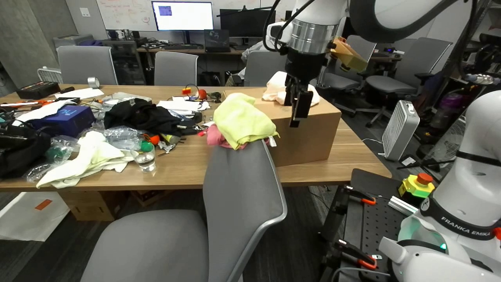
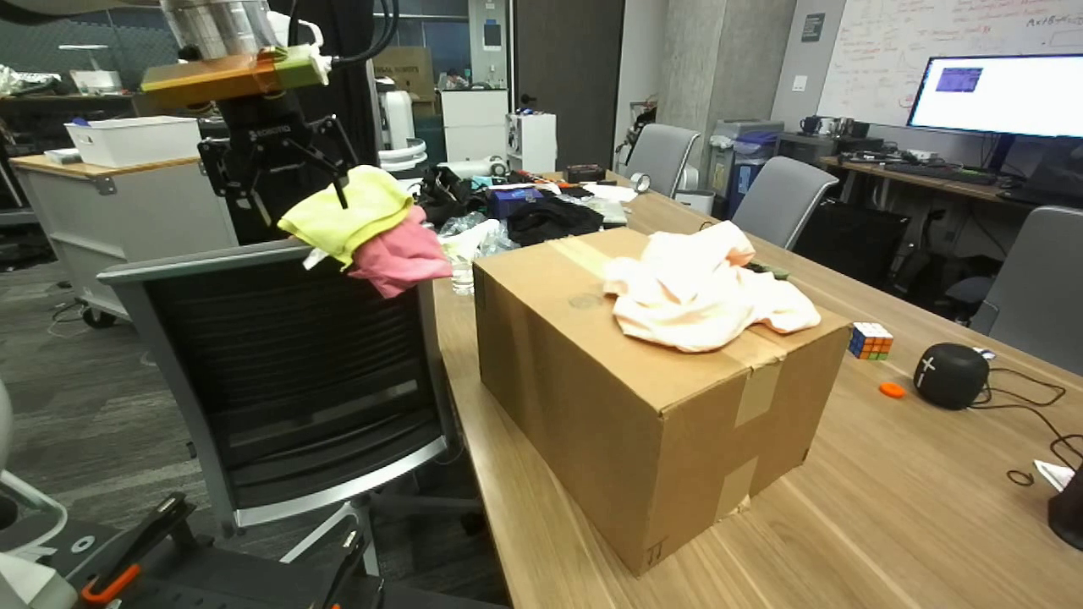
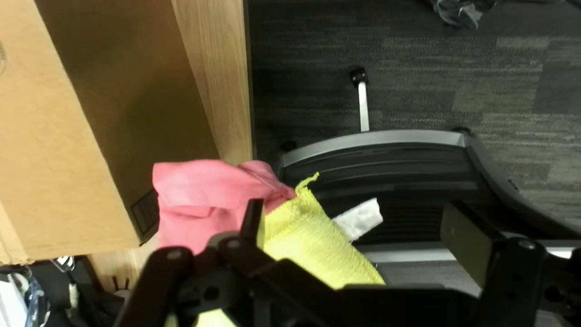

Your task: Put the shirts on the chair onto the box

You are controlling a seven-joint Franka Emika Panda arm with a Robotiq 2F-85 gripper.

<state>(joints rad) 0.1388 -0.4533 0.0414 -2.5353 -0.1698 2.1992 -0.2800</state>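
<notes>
A yellow shirt [image 1: 243, 117] lies bunched over the top of the grey chair's back [image 1: 242, 184]. It also shows in an exterior view [image 2: 351, 216] and the wrist view [image 3: 313, 245]. A pink shirt [image 2: 402, 258] hangs under and beside it, on the box side, also in the wrist view [image 3: 195, 190]. The cardboard box [image 2: 563, 381] stands on the table, with a pale peach shirt [image 2: 702, 292] crumpled on top. My gripper [image 1: 294, 115] is open and empty, pointing down over the chair-back area. In the wrist view its fingers [image 3: 356, 227] are wide apart, the yellow shirt partly between them in the picture; no grip shows.
The wooden table [image 1: 180, 168] carries a glass of water [image 1: 145, 160], a pale green cloth [image 1: 92, 156], black cloth [image 1: 137, 115] and clutter left of the box. A black speaker [image 2: 952, 375] and a puzzle cube [image 2: 870, 340] sit beyond the box.
</notes>
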